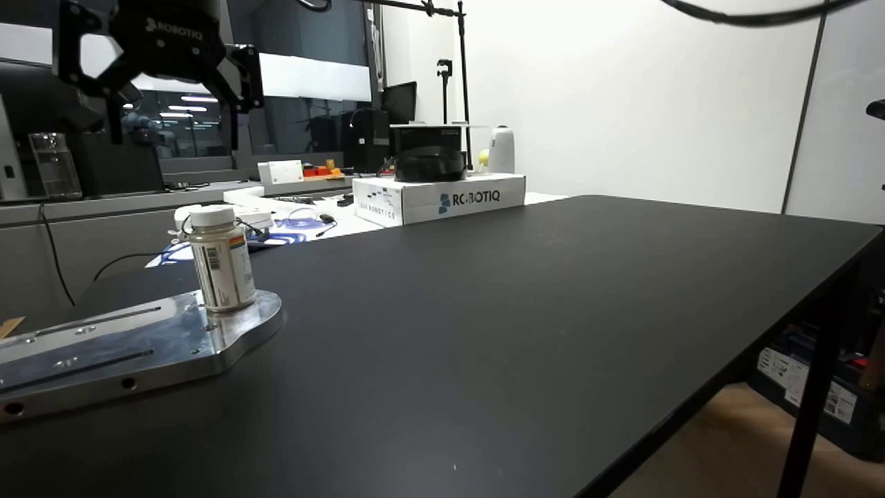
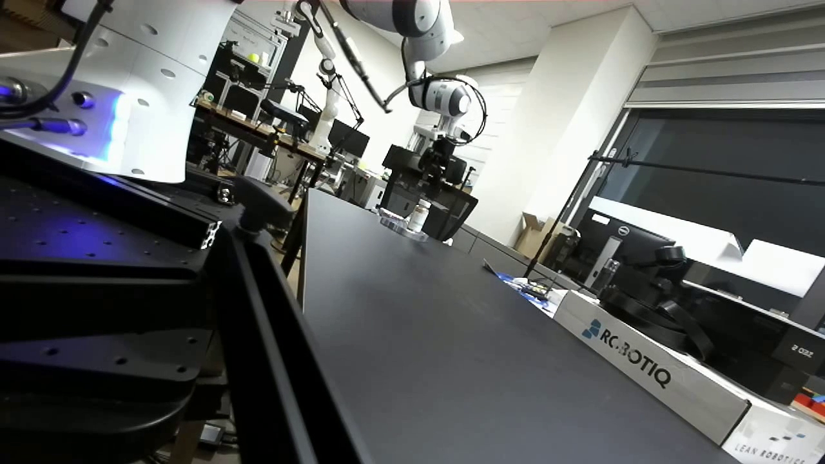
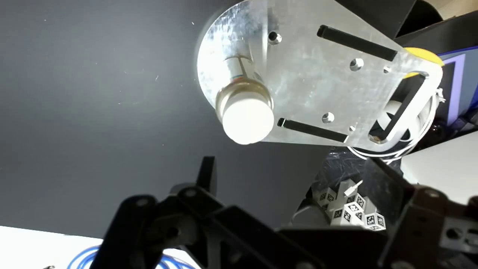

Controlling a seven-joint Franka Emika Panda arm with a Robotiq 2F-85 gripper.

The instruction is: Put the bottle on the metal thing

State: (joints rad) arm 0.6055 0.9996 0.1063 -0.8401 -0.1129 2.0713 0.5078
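Standing behind the slotted metal plate (image 1: 117, 339), on a grey ledge (image 1: 131, 206), is a clear vessel (image 1: 57, 173); whether its lower part holds liquid, I cannot tell. The plate itself lies flat on the tabletop (image 1: 449, 332). Above the plate hangs the hand (image 1: 174, 135), released, its fingers (image 1: 114, 124) spread wide and apart from the bottle (image 1: 222, 270), which stands upright on the plate's rounded end, touching it. The bottle's white cap is on, and behind its barcoded label what it contains cannot be made out. To the right of the plate in an exterior view, and beyond it, a brown cardboard box (image 2: 532, 238) has a flap raised, its inside hidden from this angle. Farther right of the plate, in both exterior views, is a white Robotiq cardboard box (image 1: 453, 200); its contents are out of sight, and a black rounded object (image 1: 430, 164) rests on its top. Well beyond the plate, again to its right, stands a white jug-like container (image 1: 502, 149), its inside hidden too. Farthest right of the plate, and lower than the tabletop, is a black case (image 1: 788, 380) with white labels; something red (image 1: 859, 362) shows at its top, too unclear to name. In the wrist view, white marker-patterned cubes (image 3: 353, 211) lie near the plate's handle end, next to crinkled plastic film (image 3: 336, 164); whether a bag holds them, I cannot tell.
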